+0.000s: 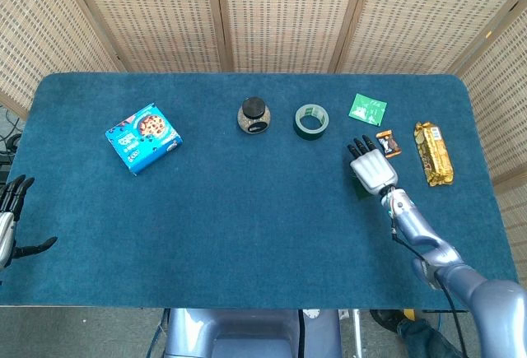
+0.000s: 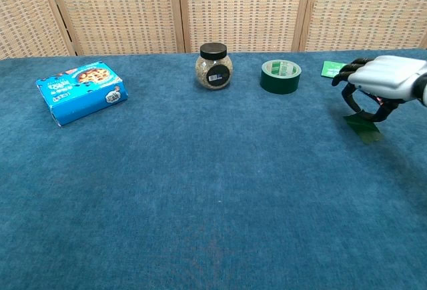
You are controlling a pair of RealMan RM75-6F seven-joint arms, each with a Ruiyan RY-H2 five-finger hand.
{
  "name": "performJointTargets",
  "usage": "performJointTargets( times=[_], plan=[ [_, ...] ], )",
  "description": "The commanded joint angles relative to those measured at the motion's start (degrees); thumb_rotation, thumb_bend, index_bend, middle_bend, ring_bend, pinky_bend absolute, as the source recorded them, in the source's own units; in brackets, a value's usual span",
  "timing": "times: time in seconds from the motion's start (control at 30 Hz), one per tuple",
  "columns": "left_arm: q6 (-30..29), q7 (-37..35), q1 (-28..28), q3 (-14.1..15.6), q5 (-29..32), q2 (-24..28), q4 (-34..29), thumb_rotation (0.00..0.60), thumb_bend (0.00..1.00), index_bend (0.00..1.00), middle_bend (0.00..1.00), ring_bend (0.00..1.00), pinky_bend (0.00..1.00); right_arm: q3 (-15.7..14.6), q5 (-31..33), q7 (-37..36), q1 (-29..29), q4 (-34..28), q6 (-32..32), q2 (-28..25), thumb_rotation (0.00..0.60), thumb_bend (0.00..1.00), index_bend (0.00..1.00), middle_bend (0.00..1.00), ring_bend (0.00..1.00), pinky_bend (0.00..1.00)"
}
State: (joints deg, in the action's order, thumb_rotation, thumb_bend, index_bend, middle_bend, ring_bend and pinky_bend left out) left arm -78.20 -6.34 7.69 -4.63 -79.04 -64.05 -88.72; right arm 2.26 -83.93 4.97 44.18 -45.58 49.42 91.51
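My right hand [image 1: 371,167] [image 2: 385,82] hovers just above the blue table near its right side, fingers curled downward. It pinches a small dark green packet [image 2: 363,127] [image 1: 360,186] that hangs tilted under the fingertips, its lower edge at the cloth. A small orange-and-black candy [image 1: 388,143] lies just right of the hand, and a light green sachet [image 1: 367,108] [image 2: 333,69] lies beyond it. My left hand [image 1: 11,218] hangs off the table's left edge with its fingers spread and nothing in it.
A blue cookie box [image 1: 143,137] [image 2: 81,92] lies at the left. A round jar with a black lid [image 1: 254,115] [image 2: 213,67] and a green tape roll [image 1: 311,121] [image 2: 280,77] stand mid-back. A gold-wrapped chocolate bar [image 1: 433,153] lies far right. Wicker screens stand behind.
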Motion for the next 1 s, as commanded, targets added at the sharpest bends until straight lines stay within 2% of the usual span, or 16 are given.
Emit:
performJointTargets(
  times=[0.03, 0.2, 0.33, 0.43, 0.53, 0.57, 0.6, 0.73, 0.9, 1.0],
  plan=[
    [-0.57, -0.47, -0.24, 0.28, -0.74, 0.24, -0.23, 0.6, 0.0, 0.0, 0.0, 0.0, 0.0, -3.4, -5.96, 1.05, -6.82, -13.95, 14.04, -10.29, 0.6, 0.49, 0.7, 0.15, 0.0, 0.0],
    [-2.03, -1.26, -0.84, 0.8, -2.32, 0.65, -0.63, 0.6, 0.0, 0.0, 0.0, 0.0, 0.0, -8.03, -13.24, 2.48, -14.16, -24.14, 28.42, -18.61, 0.6, 0.49, 0.7, 0.16, 0.0, 0.0],
    [-3.19, -1.9, -1.39, 1.2, -3.37, 0.88, -0.78, 0.6, 0.0, 0.0, 0.0, 0.0, 0.0, -10.77, -18.57, 4.12, -19.78, -26.37, 39.02, -21.89, 0.6, 0.49, 0.7, 0.17, 0.0, 0.0],
    [-3.91, -2.35, -1.79, 1.48, -3.99, 0.98, -0.78, 0.6, 0.0, 0.0, 0.0, 0.0, 0.0, -11.01, -20.42, 4.12, -22.59, -25.92, 44.59, -22.47, 0.6, 0.49, 0.7, 0.18, 0.0, 0.0],
    [-4.76, -3.14, -2.21, 1.9, -5.02, 1.16, -0.7, 0.6, 0.0, 0.0, 0.0, 0.0, 0.0, -9.62, -18.99, 1.42, -24.68, -24.99, 47.67, -22.26, 0.6, 0.48, 0.69, 0.17, 0.0, 0.0],
    [-5.04, -3.42, -2.32, 2.0, -5.32, 1.24, -0.64, 0.6, 0.0, 0.0, 0.0, 0.0, 0.0, -9.05, -18.43, 0.23, -25.14, -24.88, 48.4, -22.19, 0.6, 0.47, 0.67, 0.17, 0.0, 0.0],
    [-5.41, -3.73, -2.47, 2.08, -5.66, 1.34, -0.62, 0.6, 0.0, 0.0, 0.0, 0.0, 0.0, -8.52, -17.91, -0.71, -25.57, -24.81, 49.01, -22.17, 0.6, 0.43, 0.6, 0.15, 0.0, 0.0],
    [-6.63, -4.86, -2.98, 2.23, -6.49, 1.71, -0.57, 0.6, 0.0, 0.0, 0.0, 0.0, 0.0, -7.24, -15.87, -3.62, -27.4, -26.92, 50.67, -23.24, 0.6, 0.19, 0.27, 0.04, 0.0, 0.0],
    [-8.32, -6.57, -3.7, 2.45, -7.63, 2.28, -0.43, 0.6, 0.0, 0.0, 0.0, 0.0, 0.0, -6.28, -14.2, -5.15, -29.46, -35.4, 51.55, -26.68, 0.6, 0.03, 0.16, 0.0, 0.0, 0.0],
    [-9.45, -7.28, -4.19, 2.6, -8.31, 2.52, -0.38, 0.6, 0.0, 0.0, 0.0, 0.0, 0.0, -5.94, -13.22, -4.85, -30.66, -40.13, 51.69, -28.34, 0.6, 0.0, 0.14, 0.0, 0.0, 0.0]
  ],
)
